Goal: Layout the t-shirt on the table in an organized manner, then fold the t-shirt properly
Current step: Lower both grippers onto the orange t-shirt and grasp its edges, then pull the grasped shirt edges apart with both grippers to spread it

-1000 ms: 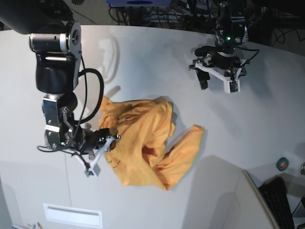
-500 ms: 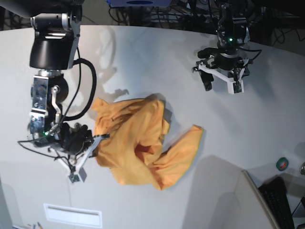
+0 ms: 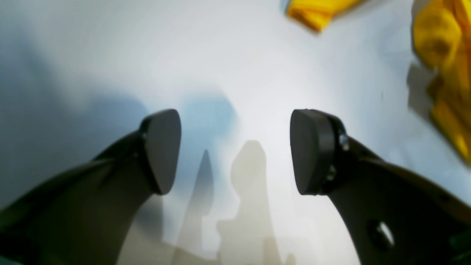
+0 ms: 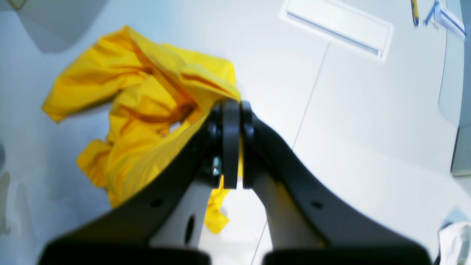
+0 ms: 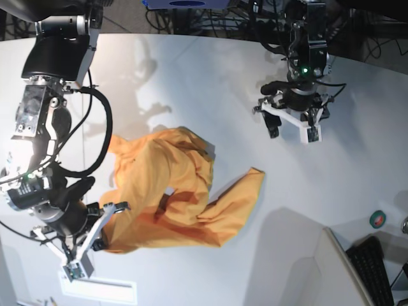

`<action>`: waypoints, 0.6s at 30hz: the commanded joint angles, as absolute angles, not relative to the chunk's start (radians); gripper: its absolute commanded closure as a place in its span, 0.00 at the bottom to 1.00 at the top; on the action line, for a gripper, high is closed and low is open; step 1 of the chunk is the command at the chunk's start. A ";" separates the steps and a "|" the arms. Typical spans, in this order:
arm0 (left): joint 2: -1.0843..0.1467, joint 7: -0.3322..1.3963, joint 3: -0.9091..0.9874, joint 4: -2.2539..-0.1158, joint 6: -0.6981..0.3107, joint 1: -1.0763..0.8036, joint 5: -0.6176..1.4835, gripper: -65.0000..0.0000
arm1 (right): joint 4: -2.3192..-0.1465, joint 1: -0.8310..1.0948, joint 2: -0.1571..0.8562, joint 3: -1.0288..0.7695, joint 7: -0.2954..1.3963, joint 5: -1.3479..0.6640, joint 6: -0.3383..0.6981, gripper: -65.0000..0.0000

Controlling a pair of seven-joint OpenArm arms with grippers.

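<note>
The orange-yellow t-shirt (image 5: 172,191) lies crumpled and partly stretched on the light-grey table (image 5: 191,83). My right gripper (image 5: 116,209), at the left of the base view, is shut on the shirt's near-left edge. In the right wrist view the closed gripper (image 4: 232,108) pinches a fold of the t-shirt (image 4: 147,106), which trails away behind it. My left gripper (image 5: 293,131) hovers open and empty over bare table, up and right of the shirt. In the left wrist view it (image 3: 235,151) is wide apart, with bits of the t-shirt (image 3: 441,73) at the top right.
A white recessed slot (image 5: 95,287) lies in the table's near edge by the right arm, also shown in the right wrist view (image 4: 335,25). A slanted grey panel (image 5: 299,261), a keyboard (image 5: 376,268) and a green tape roll (image 5: 378,218) are at the lower right. Cables run along the back.
My right gripper has lifted the shirt's edge up off the table, stretching the shirt out. The left gripper has stayed nearly in place, open.
</note>
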State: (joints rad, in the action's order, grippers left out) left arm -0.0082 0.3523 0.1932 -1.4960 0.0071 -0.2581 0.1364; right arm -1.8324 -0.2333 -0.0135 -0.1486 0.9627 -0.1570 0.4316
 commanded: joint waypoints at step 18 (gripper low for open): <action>-0.013 0.245 0.051 -0.898 0.012 0.286 0.139 1.00 | -1.524 -0.492 0.087 -0.150 0.929 -0.160 0.432 1.00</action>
State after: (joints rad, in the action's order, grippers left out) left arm -0.0151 0.2592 0.0517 -0.8768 0.0151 0.2611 0.1364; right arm -1.5097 -0.4595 0.0780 -0.1482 0.9504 -0.1589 0.4313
